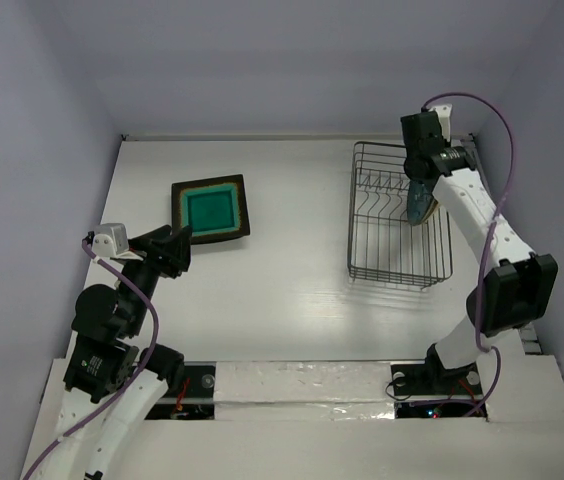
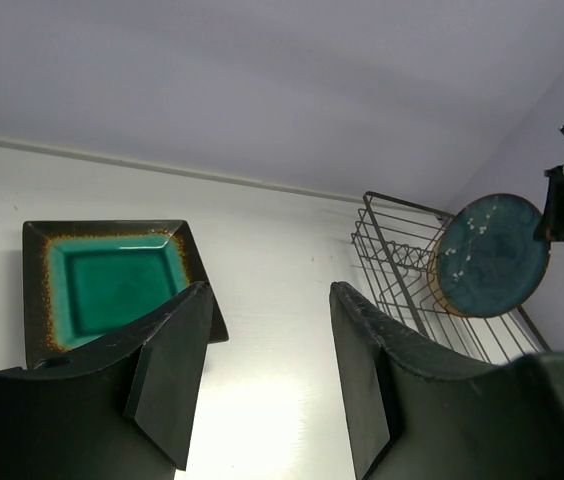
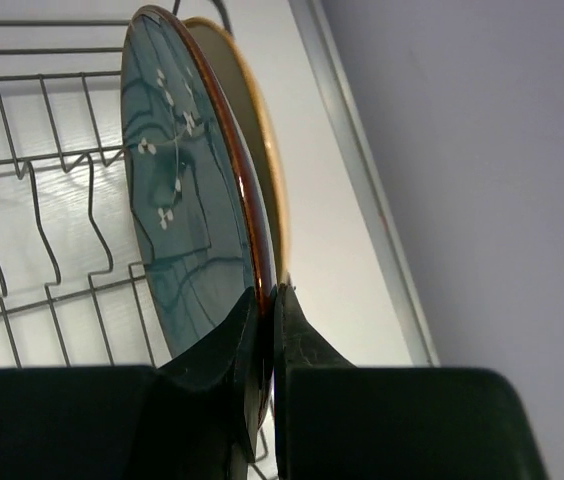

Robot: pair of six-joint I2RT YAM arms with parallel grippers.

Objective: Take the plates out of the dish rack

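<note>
A teal square plate (image 1: 210, 208) lies on the white, lilac-walled surface (image 1: 292, 290) well left of the rack (image 1: 400, 230), with left fingers (image 2: 172, 370) spread empty and right fingers (image 3: 217, 350) pinching a round plate (image 3: 187, 220) at the rack's right edge.

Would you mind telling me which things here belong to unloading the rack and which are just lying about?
Job: dish rack; round plate gripped by the right claw; teal square plate flat on the table.
Not the job: left claw, open and empty; purple cables.
</note>
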